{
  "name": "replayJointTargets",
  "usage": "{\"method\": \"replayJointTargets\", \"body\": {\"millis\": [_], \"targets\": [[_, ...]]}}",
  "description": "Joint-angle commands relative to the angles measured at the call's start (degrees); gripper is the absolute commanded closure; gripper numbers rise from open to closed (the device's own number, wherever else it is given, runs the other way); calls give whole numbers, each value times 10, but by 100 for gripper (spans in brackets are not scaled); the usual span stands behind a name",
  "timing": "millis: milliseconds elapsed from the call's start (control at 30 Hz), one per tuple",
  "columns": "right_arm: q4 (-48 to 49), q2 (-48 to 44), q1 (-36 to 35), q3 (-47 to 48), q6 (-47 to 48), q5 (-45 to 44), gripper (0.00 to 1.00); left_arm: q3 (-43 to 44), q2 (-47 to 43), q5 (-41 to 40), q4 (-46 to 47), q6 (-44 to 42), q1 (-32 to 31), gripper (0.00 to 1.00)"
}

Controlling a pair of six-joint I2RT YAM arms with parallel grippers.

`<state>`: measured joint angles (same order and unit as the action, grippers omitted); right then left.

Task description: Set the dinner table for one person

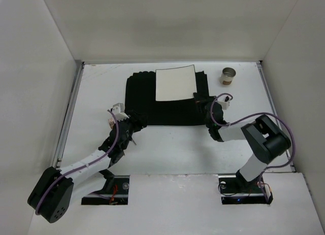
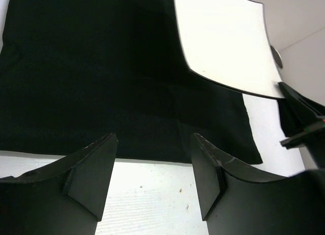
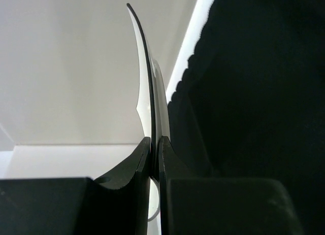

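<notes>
On the white dinner table [image 1: 167,148] lies a black cloth placemat [image 1: 152,105]. A white square plate [image 1: 175,83] sits over the mat's far right part. My right gripper [image 1: 199,98] is shut on the plate's near right corner; in the right wrist view the plate [image 3: 147,72] stands edge-on between the closed fingers [image 3: 139,164], beside the placemat [image 3: 254,93]. My left gripper [image 1: 136,119] is open and empty over the table at the mat's near left edge; its wrist view shows the placemat [image 2: 91,72] and plate [image 2: 223,42] beyond the spread fingers [image 2: 96,169].
A small metal cup [image 1: 228,75] with a brown label stands at the back right, beyond the right gripper. White walls enclose the table on the left, back and right. The right gripper [image 2: 299,118] shows at the left wrist view's right edge.
</notes>
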<state>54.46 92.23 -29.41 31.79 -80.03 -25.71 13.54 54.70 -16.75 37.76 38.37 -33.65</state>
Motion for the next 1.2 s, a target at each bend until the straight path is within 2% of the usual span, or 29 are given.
{"method": "replayJointTargets", "body": {"millis": [0,267,500,667,1000,1167], "targets": [[270,23,-11,70,-81,-11,99,-3,2,-10,20,-4,-1,43],[297,92,-20,70,-103,-2,99,-1,8,-14,20,-6,-2,43],[346,194,-26,100,-159,3,99,1,22,-14,26,-7,-5,43],[352,212,-27,100,-160,3,98,3,25,-14,26,-7,-5,43],[297,235,-12,77,-183,56,89,3,25,-14,27,-6,-8,43],[281,239,9,72,-189,93,79,3,24,-14,27,-6,-9,43]]}}
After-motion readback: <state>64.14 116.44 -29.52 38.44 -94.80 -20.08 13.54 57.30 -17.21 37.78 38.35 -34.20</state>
